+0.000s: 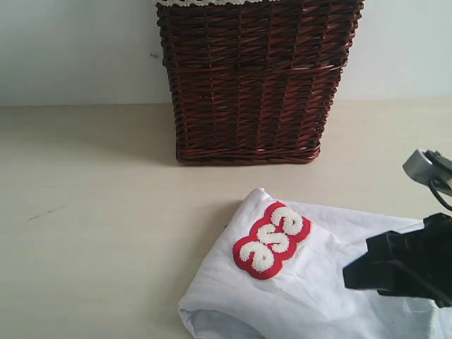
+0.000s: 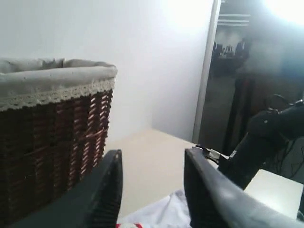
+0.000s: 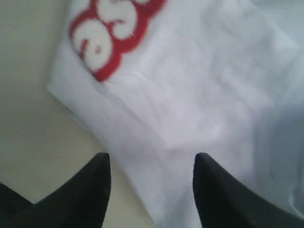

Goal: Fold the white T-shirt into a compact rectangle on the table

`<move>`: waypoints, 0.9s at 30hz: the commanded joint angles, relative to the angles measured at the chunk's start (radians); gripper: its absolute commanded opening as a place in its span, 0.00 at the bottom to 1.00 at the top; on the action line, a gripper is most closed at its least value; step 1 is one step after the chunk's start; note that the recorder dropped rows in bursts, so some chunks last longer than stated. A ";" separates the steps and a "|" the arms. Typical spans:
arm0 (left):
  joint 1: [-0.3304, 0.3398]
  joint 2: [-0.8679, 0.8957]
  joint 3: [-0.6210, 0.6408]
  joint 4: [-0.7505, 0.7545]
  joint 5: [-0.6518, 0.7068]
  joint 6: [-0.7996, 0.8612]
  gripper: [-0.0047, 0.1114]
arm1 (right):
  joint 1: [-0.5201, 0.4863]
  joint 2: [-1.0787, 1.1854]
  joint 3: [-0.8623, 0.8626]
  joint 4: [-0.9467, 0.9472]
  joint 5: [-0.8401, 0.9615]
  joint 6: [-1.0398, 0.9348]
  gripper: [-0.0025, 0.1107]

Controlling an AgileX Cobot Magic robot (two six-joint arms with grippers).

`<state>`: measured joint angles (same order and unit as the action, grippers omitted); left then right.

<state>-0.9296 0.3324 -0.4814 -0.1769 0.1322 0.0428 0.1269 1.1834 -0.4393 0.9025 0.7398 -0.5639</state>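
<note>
Exterior view: white T-shirt lies bunched on the surface, at the near right. Brown basket stands behind it, apart. Open surface lies to the left.
Left wrist view: left claw is wide, holds nothing, and is beside the basket.
Right wrist view: right claw is wide, over the white T-shirt's edge.

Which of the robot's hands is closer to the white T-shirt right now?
Right. The right hand hovers open just over the white T-shirt; the left hand is raised off it, facing the wicker basket.
</note>
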 commanded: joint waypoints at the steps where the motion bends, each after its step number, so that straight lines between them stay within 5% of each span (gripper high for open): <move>1: 0.002 -0.069 0.044 0.008 -0.022 0.006 0.40 | 0.002 0.000 0.001 0.240 -0.029 -0.259 0.48; 12: 0.002 -0.083 0.063 0.008 0.157 0.006 0.40 | 0.002 0.000 0.001 0.353 -0.036 -0.331 0.48; 27: 0.002 -0.081 0.065 0.008 0.165 0.006 0.40 | 0.002 0.000 0.001 0.353 -0.036 -0.331 0.48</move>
<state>-0.9296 0.2553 -0.4227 -0.1707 0.2965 0.0443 0.1269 1.1834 -0.4393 1.2507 0.7080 -0.8795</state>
